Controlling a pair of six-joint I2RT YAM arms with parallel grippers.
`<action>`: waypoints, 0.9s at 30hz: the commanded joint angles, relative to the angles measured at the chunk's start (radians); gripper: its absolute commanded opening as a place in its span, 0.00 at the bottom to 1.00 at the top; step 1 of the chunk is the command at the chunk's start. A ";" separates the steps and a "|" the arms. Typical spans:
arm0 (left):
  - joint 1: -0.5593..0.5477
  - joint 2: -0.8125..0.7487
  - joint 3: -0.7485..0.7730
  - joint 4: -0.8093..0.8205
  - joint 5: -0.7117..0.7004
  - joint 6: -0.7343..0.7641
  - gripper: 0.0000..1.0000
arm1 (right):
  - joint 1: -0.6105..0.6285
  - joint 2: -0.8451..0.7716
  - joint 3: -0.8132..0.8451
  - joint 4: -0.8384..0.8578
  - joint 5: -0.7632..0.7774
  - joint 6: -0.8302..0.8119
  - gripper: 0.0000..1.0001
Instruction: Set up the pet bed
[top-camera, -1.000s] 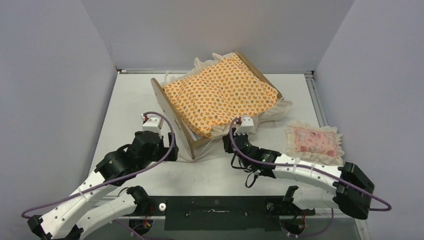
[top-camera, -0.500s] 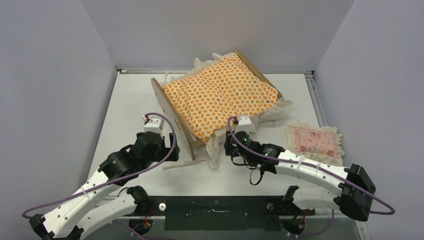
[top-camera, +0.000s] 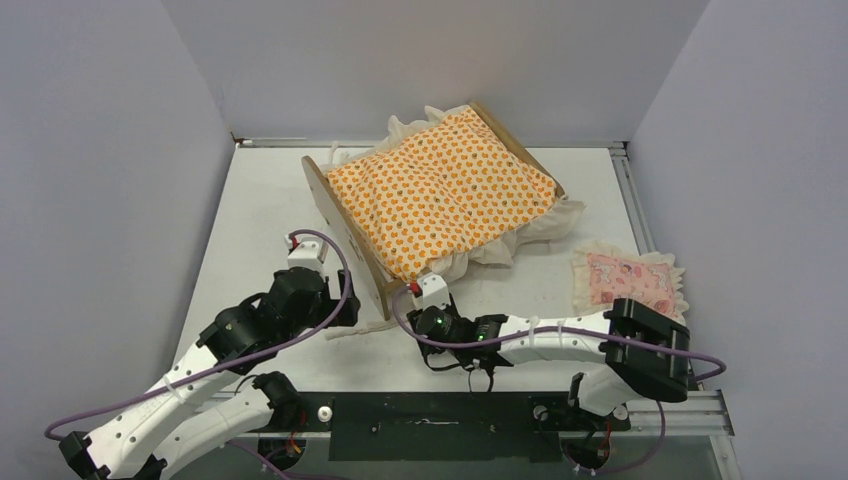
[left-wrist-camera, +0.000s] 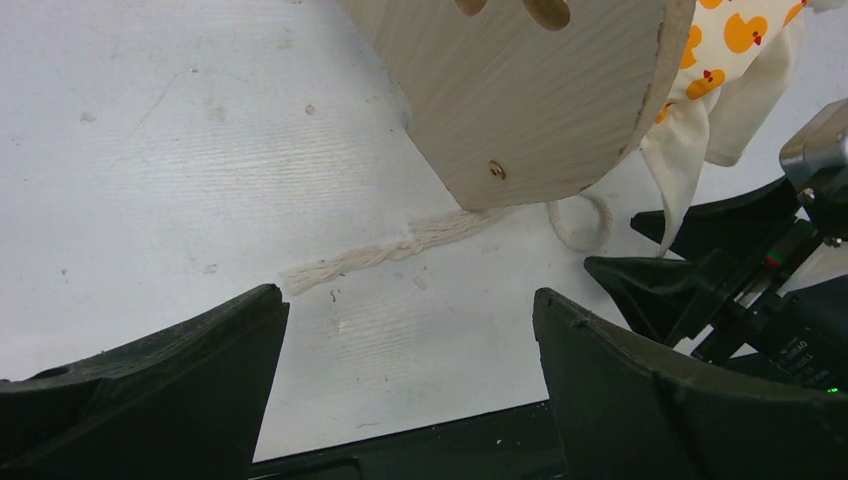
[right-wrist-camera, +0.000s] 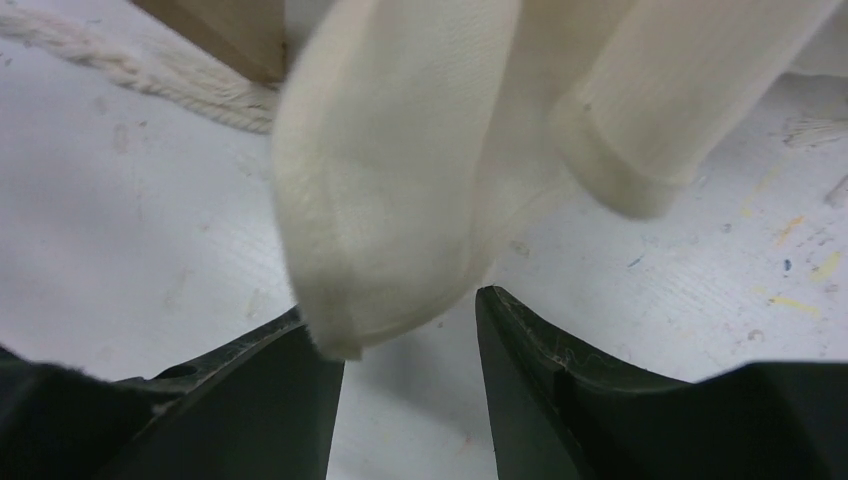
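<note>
The pet bed (top-camera: 343, 232), a light plywood frame, stands at the table's middle with its headboard (left-wrist-camera: 530, 110) turned toward the left arm. An orange-patterned mattress (top-camera: 440, 195) lies in it, its cream ruffle (right-wrist-camera: 390, 200) spilling over the front edge. My right gripper (top-camera: 418, 300) is at the bed's front corner, open (right-wrist-camera: 410, 330). The ruffle hangs loose between its fingers and brushes the left one. My left gripper (top-camera: 338, 305) stands wide open (left-wrist-camera: 410, 310) just short of the headboard's foot, holding nothing.
A white rope (left-wrist-camera: 390, 250) trails on the table from under the headboard. A small pink frilled pillow (top-camera: 628, 280) lies at the right, near the right arm's elbow. The right gripper's black fingers (left-wrist-camera: 690, 270) show at the right of the left wrist view.
My right gripper has opened and let go of the ruffle, and has moved left along the bed's front to the headboard corner. The left arm has barely moved.
</note>
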 joint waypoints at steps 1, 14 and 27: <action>0.007 -0.014 -0.006 0.029 0.024 -0.023 0.93 | -0.006 0.030 0.012 0.077 0.156 0.019 0.49; 0.011 -0.001 0.009 0.032 0.030 -0.013 0.93 | -0.030 0.172 -0.031 0.145 0.158 0.075 0.39; 0.024 -0.006 0.003 0.046 0.011 -0.003 0.93 | -0.003 -0.138 0.044 -0.143 0.177 0.022 0.05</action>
